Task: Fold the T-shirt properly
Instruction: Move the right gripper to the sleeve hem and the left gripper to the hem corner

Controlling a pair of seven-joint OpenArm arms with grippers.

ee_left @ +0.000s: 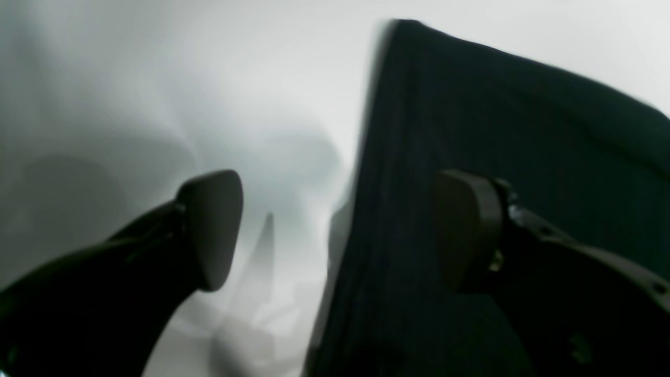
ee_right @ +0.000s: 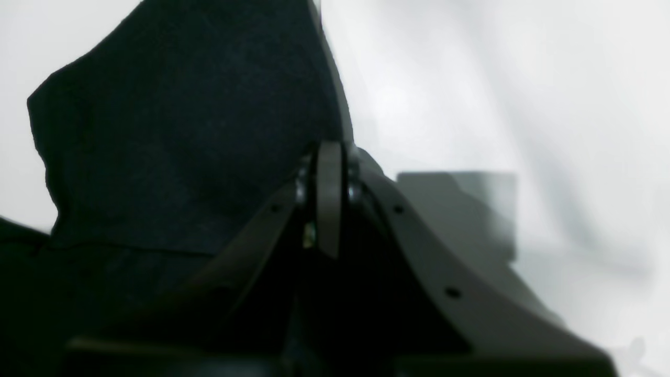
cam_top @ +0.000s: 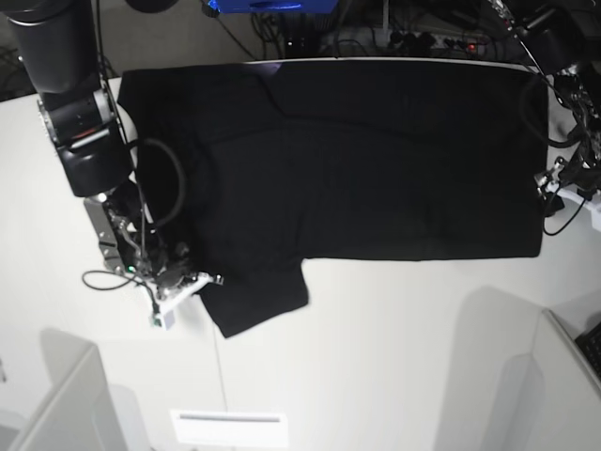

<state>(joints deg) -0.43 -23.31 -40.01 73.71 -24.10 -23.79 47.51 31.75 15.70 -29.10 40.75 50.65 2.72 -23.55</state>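
Right pincer (ee_right: 328,209) closed beside T-shirt (cam_top: 376,169) sleeve

White, smooth tabletop (cam_top: 376,329); near half bare. Large black cloth T-shirt (cam_top: 376,160) lies flat across the far half, plain side up, reaching the far edge. One short sleeve (cam_top: 254,296) juts toward the near side at the base view's left. Small white paper label (cam_top: 228,427) lies flat near the front edge, well apart from the shirt.
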